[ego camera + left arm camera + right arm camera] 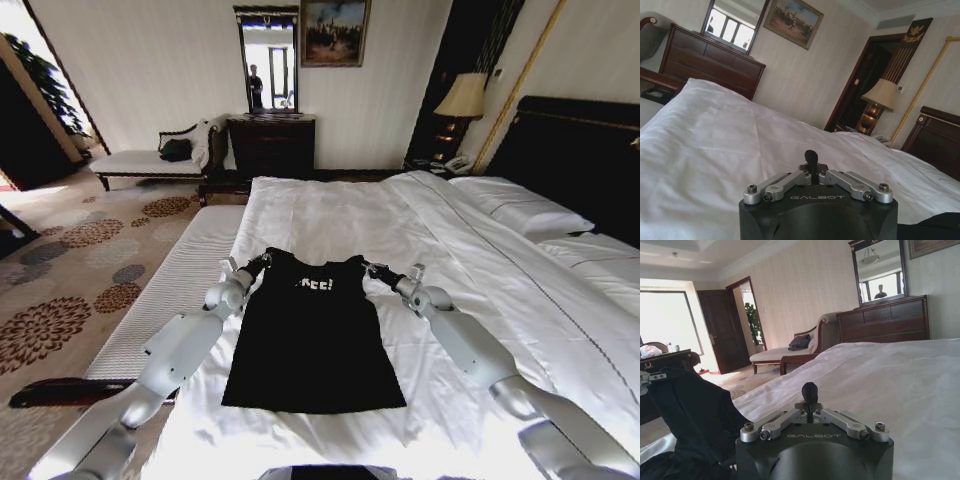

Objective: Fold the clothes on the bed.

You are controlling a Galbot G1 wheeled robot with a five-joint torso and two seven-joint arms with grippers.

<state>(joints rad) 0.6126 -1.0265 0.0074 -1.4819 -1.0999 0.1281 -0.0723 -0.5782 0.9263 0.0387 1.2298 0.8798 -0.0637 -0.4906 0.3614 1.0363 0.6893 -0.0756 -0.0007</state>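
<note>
- My left tool (258,264) sits at the T-shirt's (312,340) left shoulder corner, and my right tool (377,270) sits at the opposite shoulder corner.
- In the left wrist view the left tool's (811,156) fingertips are pressed together at a dark tip; some cloth is pinched between them.
- In the right wrist view the right tool (810,390) looks the same, tips closed to one dark point, with black fabric (695,410) bunched beside and below the wrist.
- The T-shirt hangs between both tools, sloping down from them back toward my body, with white lettering (314,284) just behind the line joining the two tools.
- Its sleeves seem tucked in, so the outline reads narrow at the tools and wider at the hem.
- The shirt is over the white duvet (330,220) of the bed (590,150), which runs on ahead of both tools.
- Beyond the tools stand a dresser (272,146) and a mirror (267,60) by the wall.
</note>
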